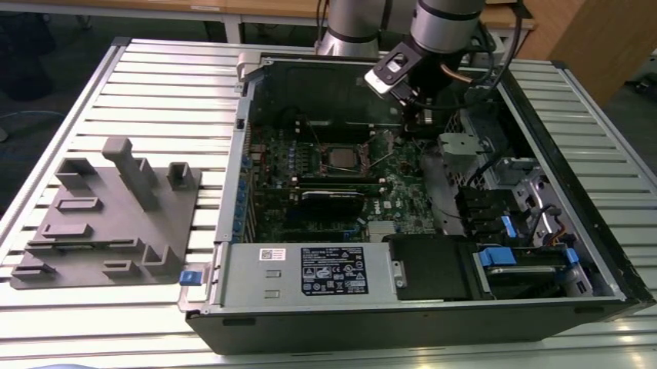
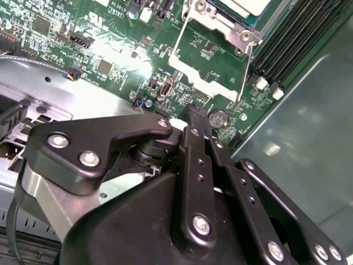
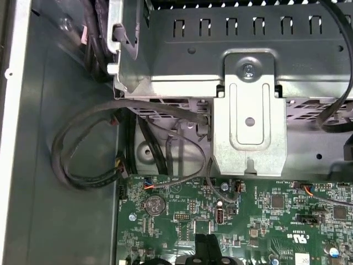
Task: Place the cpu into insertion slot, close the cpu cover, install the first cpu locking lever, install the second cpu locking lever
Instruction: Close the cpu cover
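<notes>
I saw fingers point(image 2: 192, 138) together, empty, low over board point(image 3: 265, 221) near cpu point(image 1: 339, 156). Risk: on any drop, tips could gouge coin cell point(image 2: 219, 117).

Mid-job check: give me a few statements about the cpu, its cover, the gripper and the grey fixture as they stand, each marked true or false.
1. The cpu sits in the insertion slot. True.
2. The cpu cover is closed over the cpu. False: it lies open beside the slot, and green board shows through its cut-out.
3. The gripper has its fingers spread around the cpu. False: the fingers are shut with nothing between them, over the motherboard and off to the side of the cpu.
4. The grey fixture lies on the table, at the exterior view's left of the computer case. True.
</notes>
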Controlling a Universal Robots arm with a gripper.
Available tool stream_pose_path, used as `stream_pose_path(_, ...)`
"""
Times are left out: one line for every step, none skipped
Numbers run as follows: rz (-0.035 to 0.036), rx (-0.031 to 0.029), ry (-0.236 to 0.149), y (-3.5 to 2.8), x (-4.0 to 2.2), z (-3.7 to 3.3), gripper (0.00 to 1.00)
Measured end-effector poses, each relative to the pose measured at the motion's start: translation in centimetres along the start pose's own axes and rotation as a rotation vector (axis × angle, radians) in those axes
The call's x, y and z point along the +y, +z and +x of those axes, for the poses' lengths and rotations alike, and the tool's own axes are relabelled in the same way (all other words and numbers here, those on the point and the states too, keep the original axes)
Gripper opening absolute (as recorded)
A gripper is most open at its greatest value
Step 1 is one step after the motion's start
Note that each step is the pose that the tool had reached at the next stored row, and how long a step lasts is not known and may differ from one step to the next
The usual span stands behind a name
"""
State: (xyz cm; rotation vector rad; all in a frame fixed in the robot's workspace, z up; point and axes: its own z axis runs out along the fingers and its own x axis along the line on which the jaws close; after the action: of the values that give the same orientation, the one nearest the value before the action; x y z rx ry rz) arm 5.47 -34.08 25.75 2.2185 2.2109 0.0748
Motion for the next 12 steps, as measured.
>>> stream_pose_path(0.0000,-0.0002,0.000,0.15,-0.01,0.00,0.11)
stream_pose_path(0.0000,-0.0007,0.000,0.30,-0.02,-0.01,0.11)
stream_pose_path(0.0000,-0.0015,0.000,0.47,-0.03,-0.01,0.11)
stream_pose_path(0.0000,-0.0024,0.001,0.65,-0.04,-0.02,0.11)
stream_pose_path(-0.0001,-0.0031,0.001,0.82,-0.04,-0.02,0.11)
stream_pose_path(0.0000,-0.0041,0.002,1.00,-0.05,-0.03,0.11)
stream_pose_path(-0.0001,-0.0043,0.003,1.16,-0.06,-0.03,0.11)
stream_pose_path(-0.0001,-0.0044,0.003,1.24,-0.06,-0.04,0.11)
stream_pose_path(-0.0001,-0.0044,0.003,1.25,-0.06,-0.04,0.11)
stream_pose_path(-0.0001,-0.0045,0.003,1.25,-0.06,-0.04,0.11)
stream_pose_path(0.0000,-0.0045,0.003,1.25,-0.06,-0.04,0.11)
stream_pose_path(-0.0001,-0.0045,0.003,1.25,-0.06,-0.04,0.11)
